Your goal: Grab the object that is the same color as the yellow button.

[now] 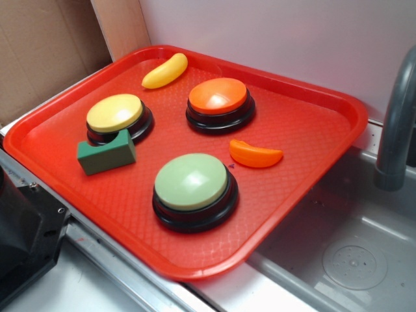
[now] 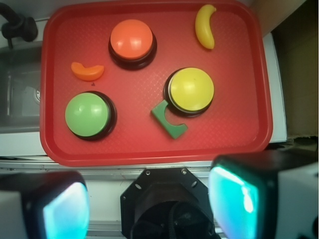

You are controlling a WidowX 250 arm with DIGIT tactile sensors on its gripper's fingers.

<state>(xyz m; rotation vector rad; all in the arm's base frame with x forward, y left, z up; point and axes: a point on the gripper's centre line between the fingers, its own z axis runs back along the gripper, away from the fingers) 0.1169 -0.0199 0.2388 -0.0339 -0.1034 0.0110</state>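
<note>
- Gripper [image 2: 149,199]: seen only in the wrist view, two blurred pads with a teal sheen at the bottom corners, wide apart, nothing between them. It sits off the tray's near edge, over the grey counter.
- Black round mount [image 2: 167,204] lies between the pads, below the tray edge.
- Red textured plastic tray [image 2: 149,149] [image 1: 312,130] carries everything else.
- Small green block with a curved notch [image 2: 169,119] [image 1: 106,153]: nearest the gripper, touching the black base of the yellow button, notch facing the button.
- Large round pale-green dome button on a black base [image 2: 87,114] [image 1: 194,188]: near row, on the sink side of the tray.
- Large round pale-yellow dome button on a black base [image 2: 192,89] [image 1: 117,116]: just behind the green block.
- Orange wedge-shaped plastic slice [image 2: 87,71] [image 1: 255,155]: between the green and orange buttons, touching neither.
- Large round orange dome button on a black base [image 2: 131,41] [image 1: 218,101]: far row, mid tray.
- Small smooth yellow banana-shaped plastic toy [image 2: 205,27] [image 1: 165,71]: far corner of the tray, lying flat, close to the rim, behind the yellow button and apart from it. Untouched, well clear of the gripper.
- Grey sink basin [image 1: 351,253] and grey faucet pipe [image 1: 396,123] beside the tray on the orange-slice side.
</note>
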